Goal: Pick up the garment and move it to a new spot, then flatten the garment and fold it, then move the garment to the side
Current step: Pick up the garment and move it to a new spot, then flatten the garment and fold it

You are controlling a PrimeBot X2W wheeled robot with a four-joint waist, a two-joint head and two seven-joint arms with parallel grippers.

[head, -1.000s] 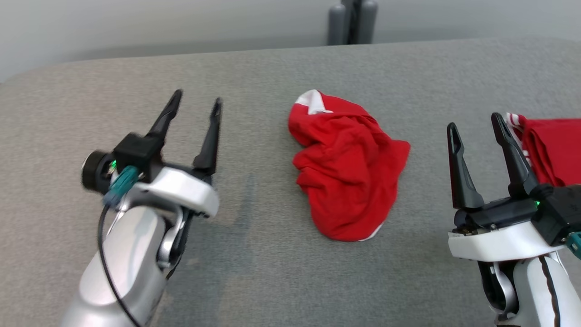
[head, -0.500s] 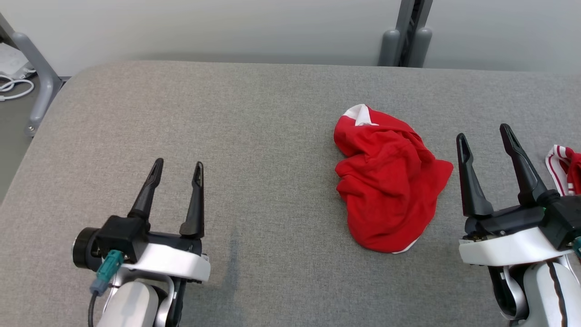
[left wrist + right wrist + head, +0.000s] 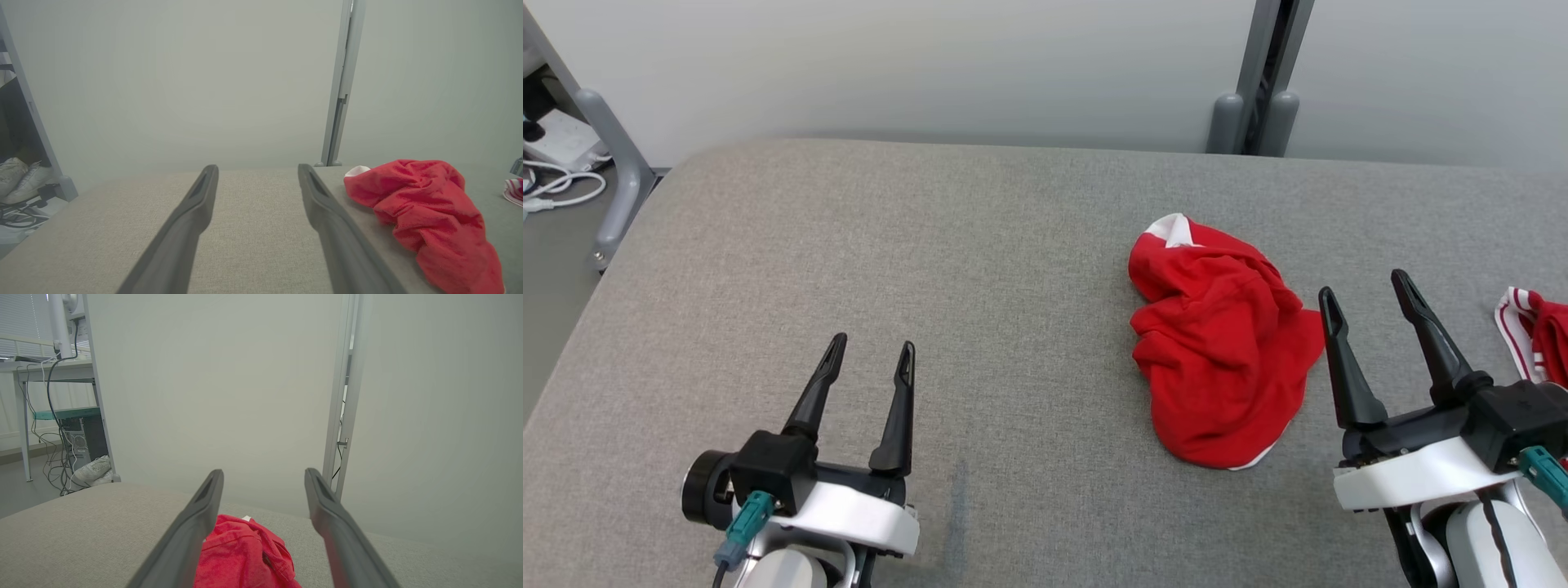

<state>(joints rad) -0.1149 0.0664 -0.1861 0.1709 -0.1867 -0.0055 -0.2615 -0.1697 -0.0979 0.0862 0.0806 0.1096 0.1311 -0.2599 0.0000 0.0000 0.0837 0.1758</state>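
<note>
A crumpled red garment [image 3: 1221,351] with white trim lies in a heap on the grey padded table [image 3: 931,269], right of the middle. It also shows in the left wrist view as the red garment [image 3: 429,212] and in the right wrist view as the red garment [image 3: 241,555] low between the fingers. My right gripper [image 3: 1364,287] stands open just right of the heap, empty. My left gripper [image 3: 872,347] is open and empty at the lower left, well away from the garment.
A second red cloth with white stripes [image 3: 1531,331] lies at the table's right edge. A grey post [image 3: 1258,90] stands behind the table. A metal frame leg [image 3: 609,155], cables and white shoes [image 3: 20,179] are off the left end.
The head camera has swung left and pulled back, so the whole scene shifted. My left gripper has come down and toward me; both grippers remain open.
</note>
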